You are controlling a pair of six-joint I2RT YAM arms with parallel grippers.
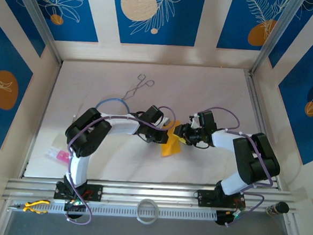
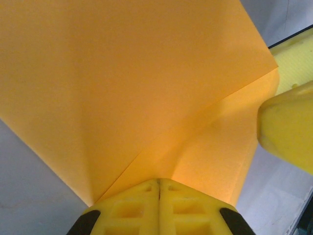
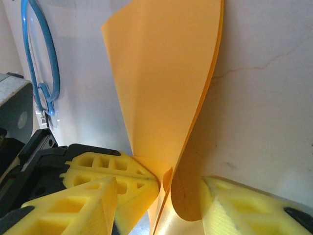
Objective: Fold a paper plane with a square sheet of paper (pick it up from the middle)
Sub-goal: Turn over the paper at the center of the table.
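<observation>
Orange-yellow and partly folded, the square sheet of paper (image 1: 170,147) hangs between the two grippers, a little nearer than the middle of the white table (image 1: 201,94). The arms meet there from either side. The left gripper (image 1: 169,133) is pressed together on a lower corner of the sheet. In its own wrist view its yellow fingers (image 2: 159,196) meet with no gap, and the paper (image 2: 146,73) fans up and away from them along a diagonal crease. One yellow finger (image 2: 288,132) of the right gripper sits just beside the sheet's right edge.

From the right wrist, the right gripper (image 3: 159,183) has its jaws apart, one on each side of the paper (image 3: 166,73), whose curled lower edge lies close against the right-hand finger. I cannot tell whether that edge touches the finger. The left gripper (image 3: 117,171) shows here clamped on the fold, just left of that gap.

Farther back on the table lie a blue cable loop (image 1: 112,101) and thin metal forceps (image 1: 139,86). A small pink slip (image 1: 62,155) rests near the left arm's base.
</observation>
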